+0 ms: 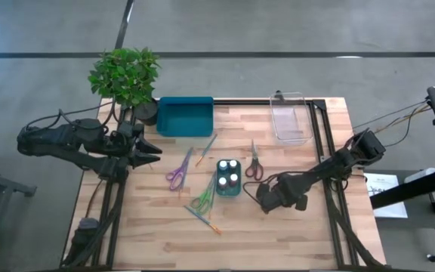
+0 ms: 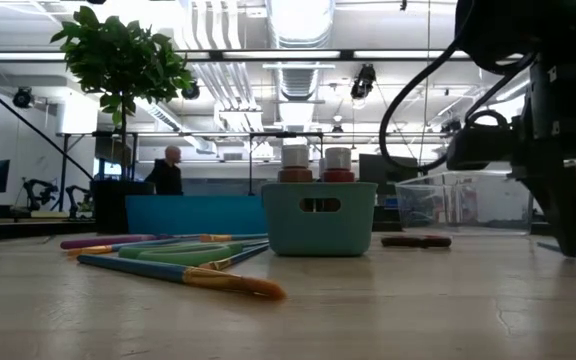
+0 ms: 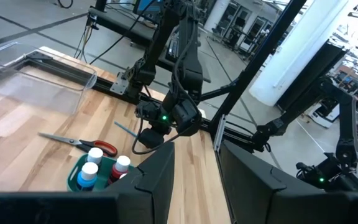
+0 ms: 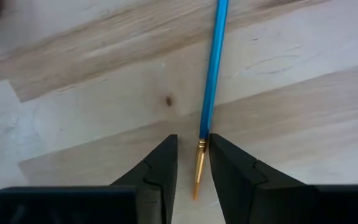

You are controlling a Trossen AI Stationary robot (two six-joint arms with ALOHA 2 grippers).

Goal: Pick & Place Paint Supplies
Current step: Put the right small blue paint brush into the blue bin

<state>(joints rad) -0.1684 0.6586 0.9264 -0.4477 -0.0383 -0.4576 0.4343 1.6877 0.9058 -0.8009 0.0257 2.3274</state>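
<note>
My right gripper (image 4: pixel 192 146) points straight down at the table right of the pot holder, open a little. Its fingertips stand on either side of the gold ferrule of a thin blue brush (image 4: pixel 213 68) that lies flat on the wood, apart from it. Several white-capped pots (image 1: pixel 228 172) stand in a small teal holder (image 2: pixel 320 232). Red scissors (image 1: pixel 254 162), purple scissors (image 1: pixel 180 171), green scissors (image 1: pixel 202 198) and four more brushes (image 1: pixel 206 143) (image 1: pixel 204 219) lie on the table. My left gripper (image 3: pixel 194 152) waits open, raised at the left edge.
A teal tray (image 1: pixel 185 115) and a clear tray (image 1: pixel 291 117) sit along the far edge, with a potted plant (image 1: pixel 127 75) at the far left corner. Bare wood lies along the near edge. A person (image 2: pixel 168 170) stands in the room beyond.
</note>
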